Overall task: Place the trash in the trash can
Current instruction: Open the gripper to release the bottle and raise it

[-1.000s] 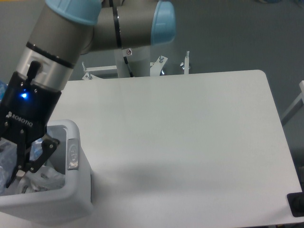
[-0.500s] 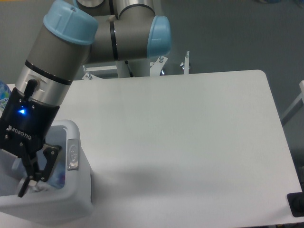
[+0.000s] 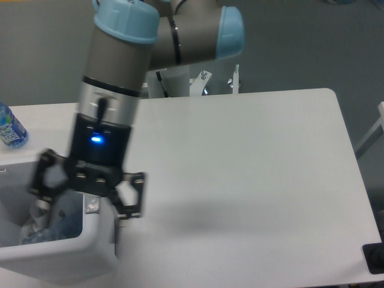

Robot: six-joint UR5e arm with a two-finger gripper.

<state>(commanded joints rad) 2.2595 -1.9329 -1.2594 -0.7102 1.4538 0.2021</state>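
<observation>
Standing at the far left edge of the frame is one deep-blue bottle with a blue-and-white label point(image 3: 10, 127), on the white table point(image 3: 252, 162). At lower left sits one white rectangular plastic trash can point(image 3: 66, 255), holding two pieces of trash: a crumpled white plastic wrapper point(image 3: 33, 223) and a clear crinkled plastic bottle point(image 3: 63, 221), partly hidden. Over the can's right rim, the one grey arm points down, its black two-finger gripper point(image 3: 87, 195) blurred, fingers spread wide, holding nothing
</observation>
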